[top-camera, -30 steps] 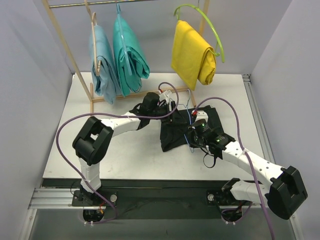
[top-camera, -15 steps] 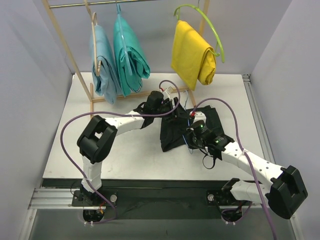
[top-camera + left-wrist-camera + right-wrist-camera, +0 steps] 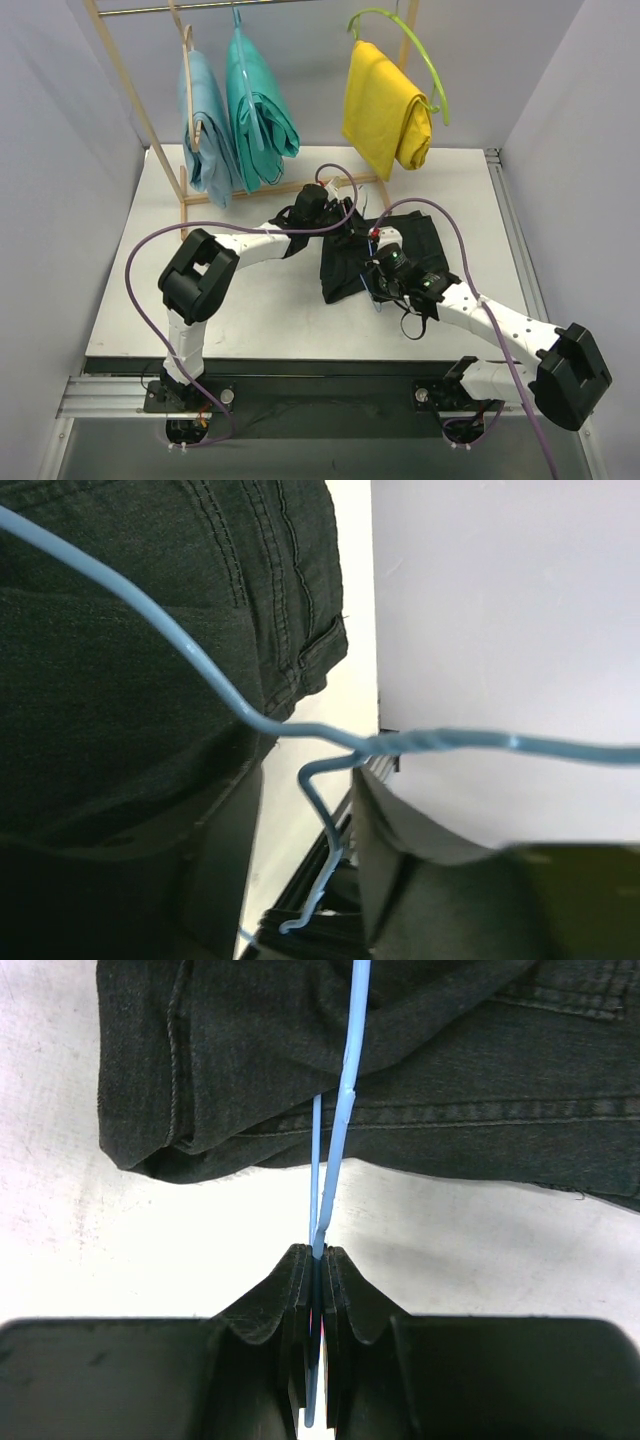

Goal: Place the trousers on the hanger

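At the edge of the trousers [image 3: 450,1070], right gripper [image 3: 317,1255] clamps the hanger [image 3: 334,1160]; left gripper [image 3: 305,815] stands parted around its hook.

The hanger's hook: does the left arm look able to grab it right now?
Probably yes. In the left wrist view, the hook of the hanger lies in the gap of the open left gripper, with nothing in between. The right gripper pinches the wire further along, which should steady it.

R end effector [image 3: 318,1256] clamped on hanger [image 3: 336,1150]; trousers [image 3: 420,1050] beyond.
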`<state>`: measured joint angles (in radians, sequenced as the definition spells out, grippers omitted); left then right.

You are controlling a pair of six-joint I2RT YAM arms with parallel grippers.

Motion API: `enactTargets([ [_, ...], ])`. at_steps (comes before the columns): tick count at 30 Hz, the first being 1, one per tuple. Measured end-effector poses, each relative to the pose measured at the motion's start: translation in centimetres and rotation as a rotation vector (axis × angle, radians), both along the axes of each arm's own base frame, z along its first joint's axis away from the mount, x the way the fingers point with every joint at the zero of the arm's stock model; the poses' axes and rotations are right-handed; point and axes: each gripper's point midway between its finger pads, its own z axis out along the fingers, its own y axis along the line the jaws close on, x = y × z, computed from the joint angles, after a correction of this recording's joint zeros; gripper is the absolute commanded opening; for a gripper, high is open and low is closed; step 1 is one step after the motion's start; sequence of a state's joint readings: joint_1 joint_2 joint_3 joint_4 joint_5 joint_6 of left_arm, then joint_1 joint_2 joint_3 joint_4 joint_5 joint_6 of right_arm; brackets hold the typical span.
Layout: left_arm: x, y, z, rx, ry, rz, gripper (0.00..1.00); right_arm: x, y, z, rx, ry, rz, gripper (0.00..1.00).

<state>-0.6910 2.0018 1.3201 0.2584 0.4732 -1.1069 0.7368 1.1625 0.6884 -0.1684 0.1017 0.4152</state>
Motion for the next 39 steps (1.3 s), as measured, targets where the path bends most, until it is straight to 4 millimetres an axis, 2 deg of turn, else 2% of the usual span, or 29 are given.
enactTargets([
  [1,0.0,0.0,0.1,-0.005,0.007,0.004,0.38,0.0,0.2,-0.1,-0.004,0.004,0.006,0.0],
  [4,0.0,-0.1,0.1,-0.018,0.029,0.016,0.31,0.0,0.5,-0.2,-0.011,0.008,0.02,0.0],
  [10,0.0,0.0,0.1,-0.044,0.077,0.035,0.08,-0.2,0.7,-0.4,-0.018,0.019,0.033,0.0],
  [12,-0.2,0.1,-0.2,-0.052,0.116,0.044,0.0,-0.3,0.7,-0.7,-0.024,0.032,0.037,0.05],
  [15,-0.5,0.4,-0.7,-0.06,0.157,0.053,0.0,-0.5,0.7,-1.1,-0.031,0.047,0.041,0.26],
  [16,-0.5,0.5,-0.9,-0.06,0.16,0.052,0.0,-0.6,0.7,-1.2,-0.031,0.053,0.045,0.36],
  [19,-0.6,1.3,-1.9,-0.048,0.171,0.058,0.0,-0.5,0.8,-0.7,-0.032,0.052,0.042,0.52],
  [22,-0.4,1.9,-2.1,-0.06,0.167,0.056,0.0,-0.2,0.4,0.1,-0.034,0.037,0.025,0.63],
  [26,0.0,2.4,-1.9,-0.086,0.152,0.052,0.0,0.2,-1.0,1.9,0.001,0.01,-0.032,0.68],
  [30,0.4,3.2,-2.0,-0.099,0.148,0.053,0.0,1.9,-1.9,3.8,0.093,0.026,-0.113,0.74],
  [35,0.2,3.9,-1.9,-0.114,0.14,0.047,0.0,4.8,-1.3,5.0,0.196,0.095,-0.198,0.76],
  [39,-0.2,4.1,-1.9,-0.126,0.13,0.034,0.0,6.4,-0.8,4.8,0.298,0.181,-0.309,0.77],
])
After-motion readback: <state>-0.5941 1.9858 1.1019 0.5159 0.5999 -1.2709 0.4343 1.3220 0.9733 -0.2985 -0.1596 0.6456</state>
